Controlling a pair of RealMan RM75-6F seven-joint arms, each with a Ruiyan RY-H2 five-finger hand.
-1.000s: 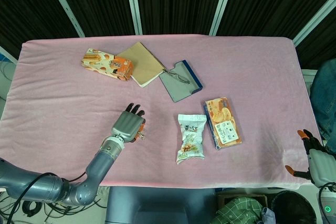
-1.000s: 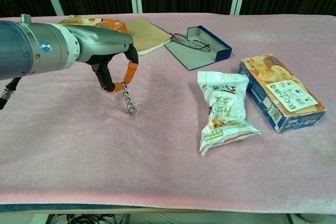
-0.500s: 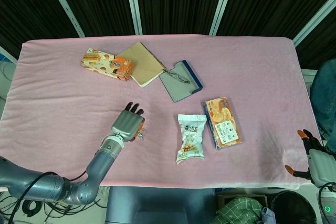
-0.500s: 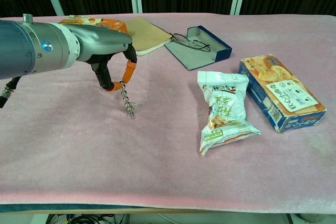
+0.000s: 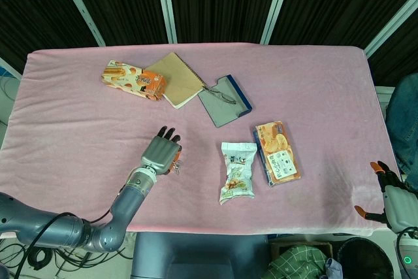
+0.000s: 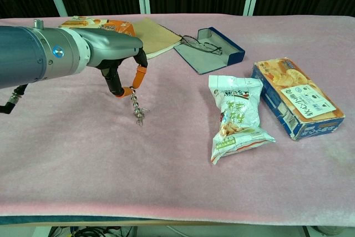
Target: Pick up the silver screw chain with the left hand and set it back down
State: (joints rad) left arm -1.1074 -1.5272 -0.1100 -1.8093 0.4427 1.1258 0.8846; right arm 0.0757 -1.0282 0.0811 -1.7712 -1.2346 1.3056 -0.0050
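Two hands show, and only the left hand (image 6: 119,70) is at work: its thumb and one orange-tipped finger (image 6: 140,76) pinch the top of the silver screw chain (image 6: 137,109), while the other fingers curl loosely above. In the chest view the chain hangs straight down from that pinch, and its lower end with the small ring looks to be at or just touching the pink cloth of the table (image 6: 166,176); whether it bears on the cloth cannot be told. Taking the white snack bag (image 6: 237,117) as landmark, the chain and left hand lie well to its left, in the head view too, where the hand (image 5: 160,155) covers most of the chain. Just right of the bag lies a blue-and-orange snack box (image 6: 295,98). Behind the bag sits an open glasses case (image 6: 213,51) with spectacles on it, then a brown notebook (image 6: 152,36) and an orange carton (image 6: 100,25) further left. The right hand (image 5: 390,195) rests far right of the bag at the table's edge, fingers spread and holding nothing.
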